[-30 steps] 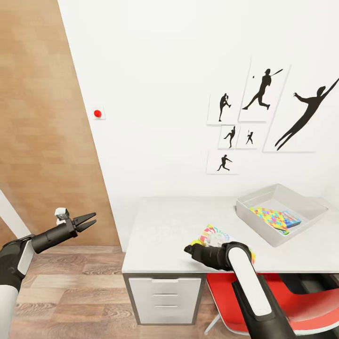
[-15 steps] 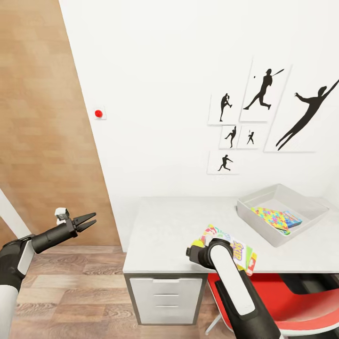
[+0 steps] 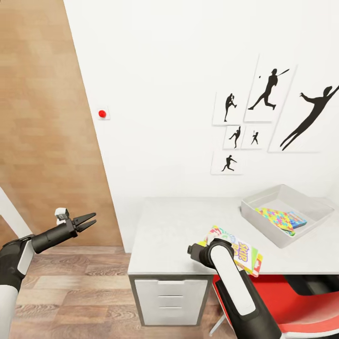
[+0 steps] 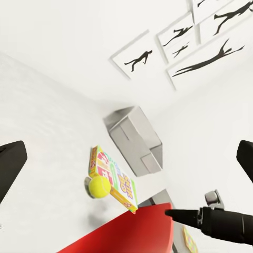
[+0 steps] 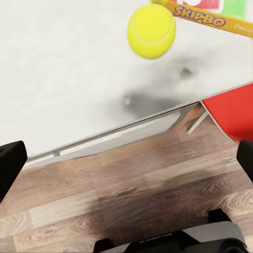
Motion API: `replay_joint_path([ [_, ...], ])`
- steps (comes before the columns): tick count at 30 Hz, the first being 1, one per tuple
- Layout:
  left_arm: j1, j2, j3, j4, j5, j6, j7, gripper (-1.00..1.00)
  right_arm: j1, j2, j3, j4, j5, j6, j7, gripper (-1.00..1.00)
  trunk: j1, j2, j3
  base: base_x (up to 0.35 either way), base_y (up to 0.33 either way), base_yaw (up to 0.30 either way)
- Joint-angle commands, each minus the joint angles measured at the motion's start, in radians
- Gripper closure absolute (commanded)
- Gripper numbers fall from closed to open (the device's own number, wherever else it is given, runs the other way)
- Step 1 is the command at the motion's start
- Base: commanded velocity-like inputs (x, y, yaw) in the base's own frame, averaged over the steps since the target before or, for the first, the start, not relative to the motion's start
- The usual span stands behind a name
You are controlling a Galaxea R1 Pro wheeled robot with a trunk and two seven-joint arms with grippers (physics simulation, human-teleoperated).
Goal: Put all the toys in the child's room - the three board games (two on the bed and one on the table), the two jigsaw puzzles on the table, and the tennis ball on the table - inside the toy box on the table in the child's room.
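Clearly spread and empty, the right gripper (image 3: 190, 249) hangs at the white table (image 3: 169, 226) edge; its wrist camera shows the yellow tennis ball (image 5: 151, 31) touching the colourful flat board game box (image 3: 242, 252) (long axis alongside the grey toy box (image 3: 287, 212)). The left gripper (image 3: 89, 220) is wide open, empty.

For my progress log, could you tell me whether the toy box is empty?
Not empty: the toy box holds a colourful jigsaw puzzle.

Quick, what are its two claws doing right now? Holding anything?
Left gripper: open, holding nothing, out in the air beside the table.
Right gripper: open, holding nothing; the tennis ball lies on the table beyond its fingers.
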Motion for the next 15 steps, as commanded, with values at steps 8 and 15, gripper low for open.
replay_joint_path([
  [8,-0.001,0.010,0.000,0.000,0.002,0.009,-0.002,-1.00,-0.003,0.000,-0.005,-0.001,-0.002,-0.023,0.008,-1.00,0.001,-0.002,-0.002,0.000,0.082,0.000],
  [15,-0.001,0.028,0.000,0.000,0.002,0.009,-0.003,-1.00,-0.016,0.003,-0.012,-0.001,0.113,-0.025,0.011,-1.00,0.001,-0.002,-0.002,0.000,0.007,0.000],
])
